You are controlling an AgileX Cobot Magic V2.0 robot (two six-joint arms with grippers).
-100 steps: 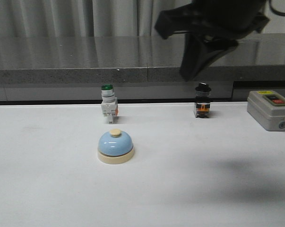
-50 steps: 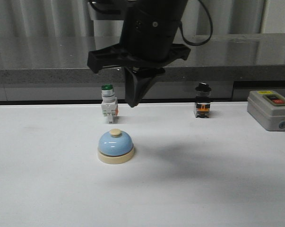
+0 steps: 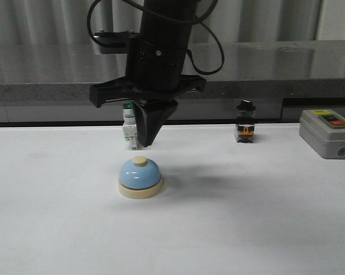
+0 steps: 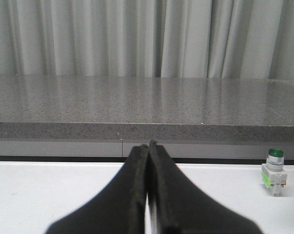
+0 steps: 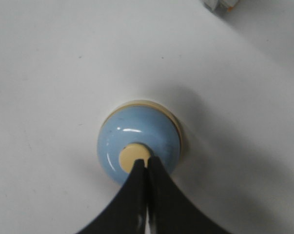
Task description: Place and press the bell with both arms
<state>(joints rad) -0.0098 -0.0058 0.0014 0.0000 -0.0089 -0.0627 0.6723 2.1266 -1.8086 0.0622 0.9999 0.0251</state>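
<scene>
The light-blue bell [image 3: 139,177] with its cream base and cream button stands on the white table, left of the middle. My right gripper [image 3: 143,143] is shut and empty. It points straight down with its tips a little above the bell's button. In the right wrist view the shut gripper [image 5: 146,161] lies over the edge of the cream button of the bell [image 5: 137,136]. My left gripper [image 4: 149,145] is shut and empty in the left wrist view, well above the table, facing the grey ledge. It does not show in the front view.
A green-capped white switch [image 3: 128,134] stands just behind the right gripper, partly hidden; it also shows in the left wrist view [image 4: 275,165]. A black-capped switch [image 3: 245,121] and a grey control box [image 3: 326,133] stand at the back right. A grey ledge [image 3: 46,91] runs behind the table.
My right arm has swung from the upper right across to the left and come down. Its shut tips now hang just above the bell's button. The bell has not moved.
</scene>
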